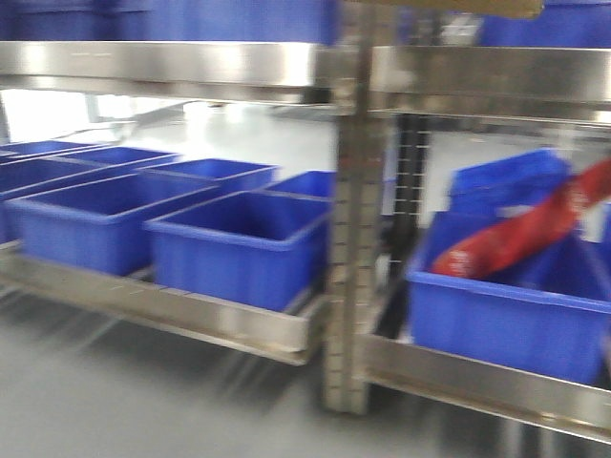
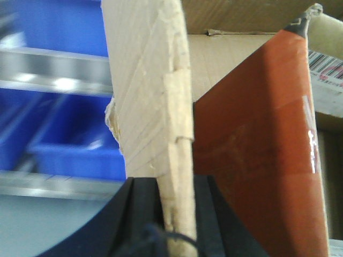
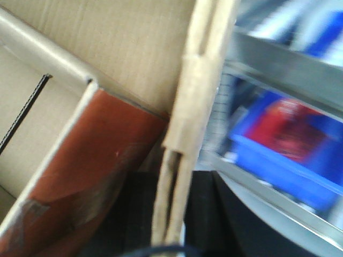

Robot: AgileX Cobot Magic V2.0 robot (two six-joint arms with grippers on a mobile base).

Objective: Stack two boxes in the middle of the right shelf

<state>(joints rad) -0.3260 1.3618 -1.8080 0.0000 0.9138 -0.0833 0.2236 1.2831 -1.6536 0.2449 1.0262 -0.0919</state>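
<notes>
Left wrist view shows the left gripper (image 2: pixel 176 206) pinching the upright wall of a box (image 2: pixel 150 80), the right gripper (image 3: pixel 172 214) pinching another wall, near the shelf (image 1: pixel 200 317) holding blue bins (image 1: pixel 239 253).

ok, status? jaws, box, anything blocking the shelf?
Left gripper and right gripper: jaws shut on box walls. Box not yet on shelf. Blue bin with red bag sits on it.

Bins (image 1: pixel 239 243) crowd the left shelf (image 1: pixel 191 317); a bin (image 1: pixel 506 320) holding a red bag (image 1: pixel 525 234) blocks the right shelf (image 1: pixel 496 384) — the upright (image 1: pixel 353 239) stands between, only the near floor (image 1: pixel 115 405) lies open.
</notes>
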